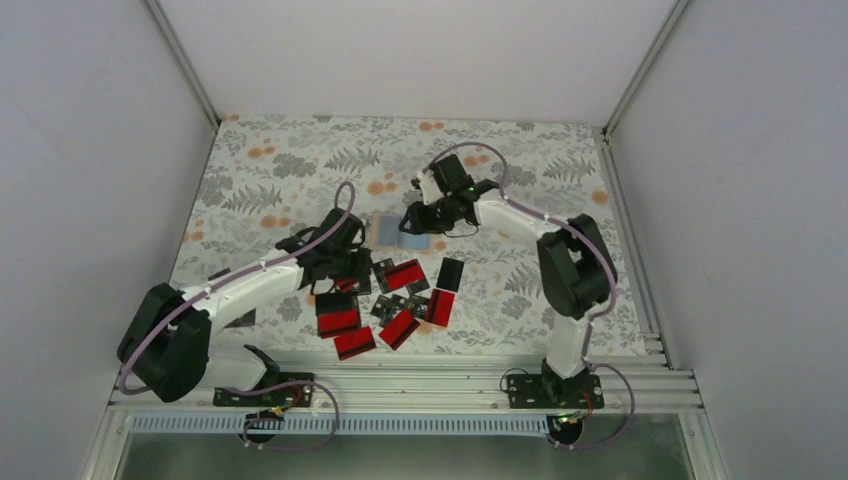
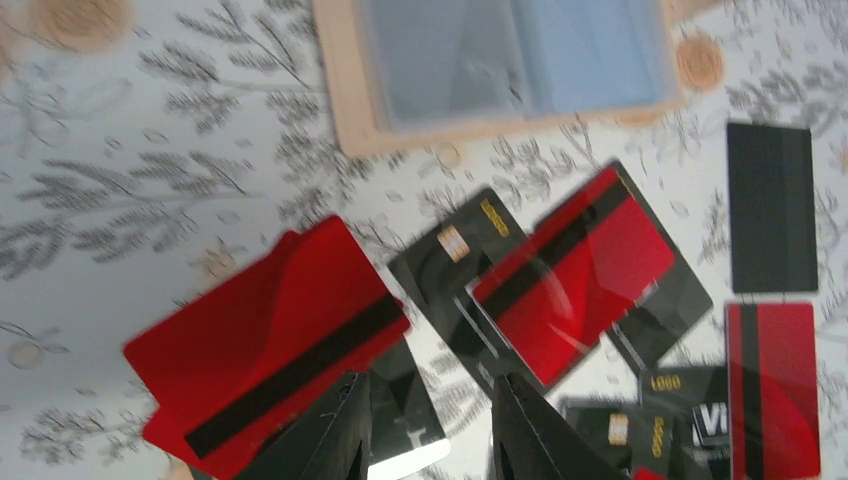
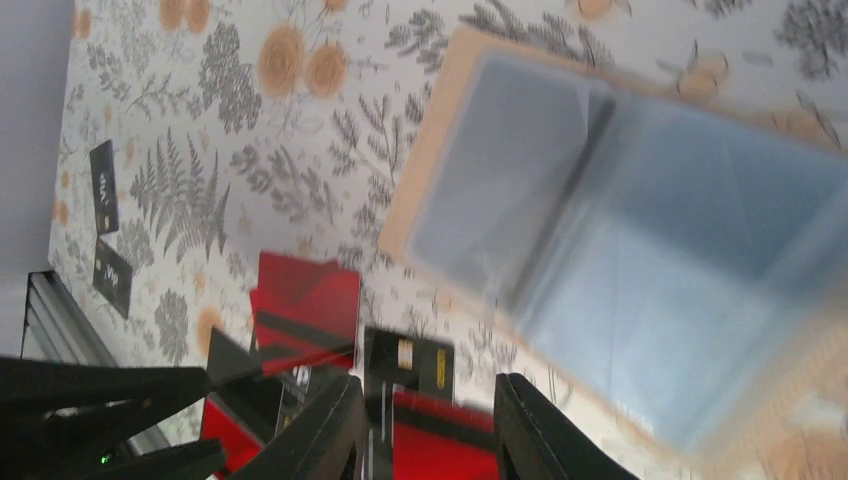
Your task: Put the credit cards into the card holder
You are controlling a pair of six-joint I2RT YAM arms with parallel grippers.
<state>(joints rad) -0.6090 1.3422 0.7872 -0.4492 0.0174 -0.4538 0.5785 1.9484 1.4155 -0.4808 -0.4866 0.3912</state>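
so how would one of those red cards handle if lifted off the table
Probably stiff and light: the credit cards look thin and flat. Likely hard to grip, lying flush on the tablecloth. Glossy faces and overlaps suggest they'd slide over each other.

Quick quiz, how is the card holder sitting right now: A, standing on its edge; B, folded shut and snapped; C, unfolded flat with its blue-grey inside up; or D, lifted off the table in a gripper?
C: the holder lies flat and unfolded, its blue-grey inside facing up, with no gripper on it.
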